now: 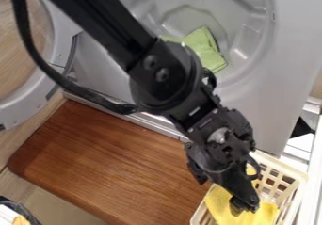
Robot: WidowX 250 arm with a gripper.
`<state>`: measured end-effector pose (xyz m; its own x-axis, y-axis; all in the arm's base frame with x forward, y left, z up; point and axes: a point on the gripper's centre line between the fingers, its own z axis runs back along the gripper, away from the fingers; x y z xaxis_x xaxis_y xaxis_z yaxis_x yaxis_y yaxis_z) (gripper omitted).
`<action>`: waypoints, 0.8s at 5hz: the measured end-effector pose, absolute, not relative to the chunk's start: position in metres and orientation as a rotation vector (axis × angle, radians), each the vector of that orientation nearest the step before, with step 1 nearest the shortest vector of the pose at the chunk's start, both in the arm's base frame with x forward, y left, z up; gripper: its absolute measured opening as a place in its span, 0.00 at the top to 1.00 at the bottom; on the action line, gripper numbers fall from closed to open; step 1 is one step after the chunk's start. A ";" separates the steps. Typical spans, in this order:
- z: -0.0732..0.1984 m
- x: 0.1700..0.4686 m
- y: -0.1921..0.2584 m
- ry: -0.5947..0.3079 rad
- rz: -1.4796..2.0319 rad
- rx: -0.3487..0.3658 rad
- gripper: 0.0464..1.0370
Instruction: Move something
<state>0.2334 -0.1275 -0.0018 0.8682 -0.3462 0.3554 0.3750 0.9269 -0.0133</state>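
My arm (157,73) slants from eleven o'clock; gripper (244,206) at five, over yellow cloth (219,204) in basket (284,168). Opening, hold: I cannot tell. Green cloth (204,47) at one.

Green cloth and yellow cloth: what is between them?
In the camera view, the machine's grey front and the black arm hanging over it separate the green cloth from the yellow cloth.

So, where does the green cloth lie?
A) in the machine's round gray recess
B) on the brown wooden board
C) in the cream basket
A: the green cloth lies inside the round gray recess, while the cream basket holds a yellow cloth.
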 end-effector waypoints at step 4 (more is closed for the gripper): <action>-0.031 0.231 -0.129 -0.309 -0.343 -0.142 0.67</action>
<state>0.2315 -0.1290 -0.0307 0.8954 -0.3084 0.3211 0.3514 0.9324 -0.0844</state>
